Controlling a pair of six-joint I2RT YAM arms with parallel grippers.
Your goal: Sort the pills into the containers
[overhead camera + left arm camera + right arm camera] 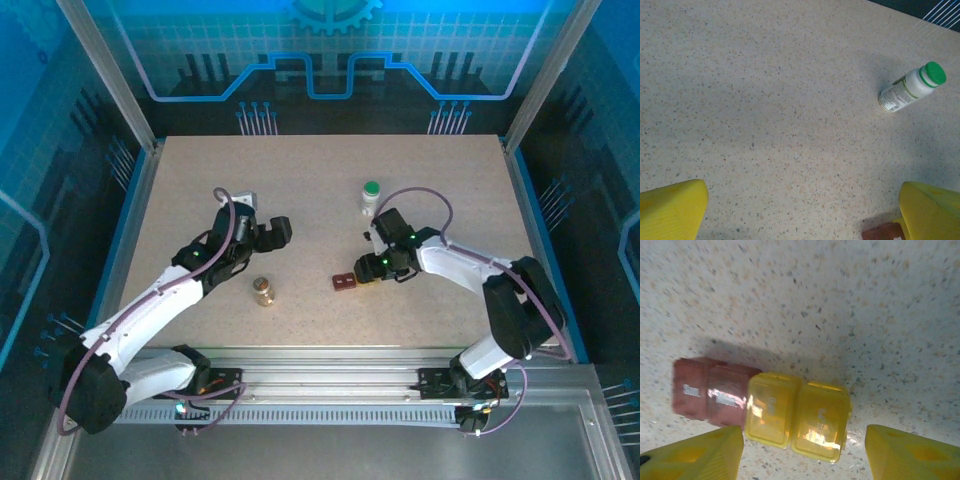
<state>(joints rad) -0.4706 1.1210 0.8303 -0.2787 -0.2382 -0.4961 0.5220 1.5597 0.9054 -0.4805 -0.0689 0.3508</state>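
Note:
The yellow container [797, 416] is a two-lidded box marked 6 and 5, lying flat on the table. The dark red-brown container [707, 390] touches its left end. From above, the red-brown box [344, 282] lies at mid-table just left of my right gripper [371, 270]. That right gripper [802, 455] is open, its yellow fingers [695, 455] either side of the yellow box's near edge, apart from it. My left gripper [278, 232] hovers open over bare table; its fingers [670, 210] hold nothing. A corner of the red-brown box [885, 232] shows by its right finger.
A white bottle with a green cap [371, 197] stands behind the right gripper; in the left wrist view the same bottle [910, 87] is at upper right. A small gold-coloured bottle [263, 291] stands near the front, left of centre. Metal frame posts edge the table [200, 170].

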